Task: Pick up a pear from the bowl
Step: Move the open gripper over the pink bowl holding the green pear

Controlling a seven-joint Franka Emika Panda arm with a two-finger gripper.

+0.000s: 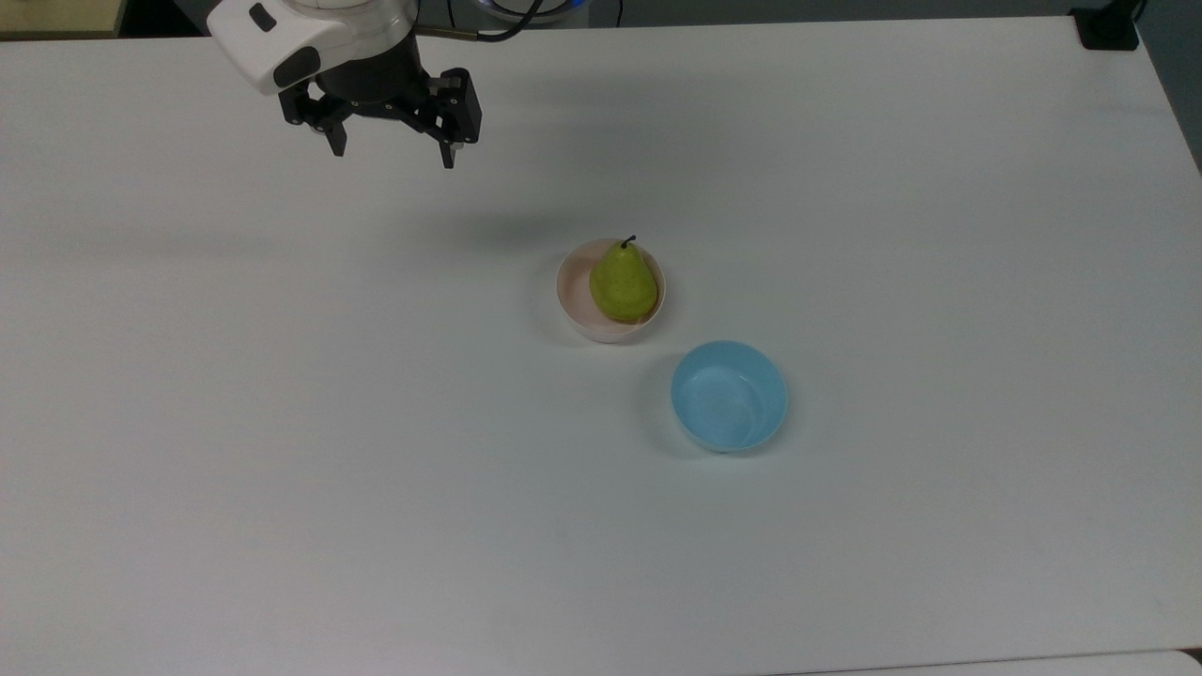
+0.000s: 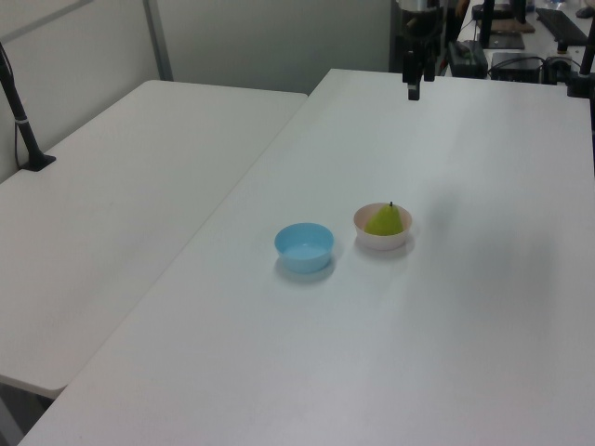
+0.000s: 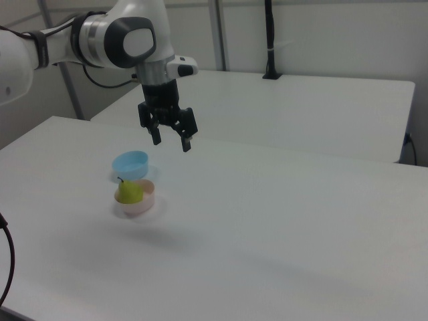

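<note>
A yellow-green speckled pear (image 1: pixel 623 283) with a short dark stem lies in the pale pink bowl (image 1: pixel 575 302) near the middle of the white table; both show too in the left view (pear (image 2: pixel 385 220), bowl (image 2: pixel 381 240)) and the right view (pear (image 3: pixel 130 192), bowl (image 3: pixel 139 206)). My gripper (image 1: pixel 392 150) hangs open and empty, high above the table, toward the top view's upper left of the bowl. In the right view the gripper (image 3: pixel 171 141) sits above and to the right of the pear, well apart from it. The gripper (image 2: pixel 415 85) is far behind the bowl in the left view.
An empty light blue bowl (image 1: pixel 730 395) stands close to the pink one, toward the top view's lower right. A second white table (image 2: pixel 121 186) adjoins on the left view's left. Black posts and cables (image 2: pixel 521 46) stand at the far edge.
</note>
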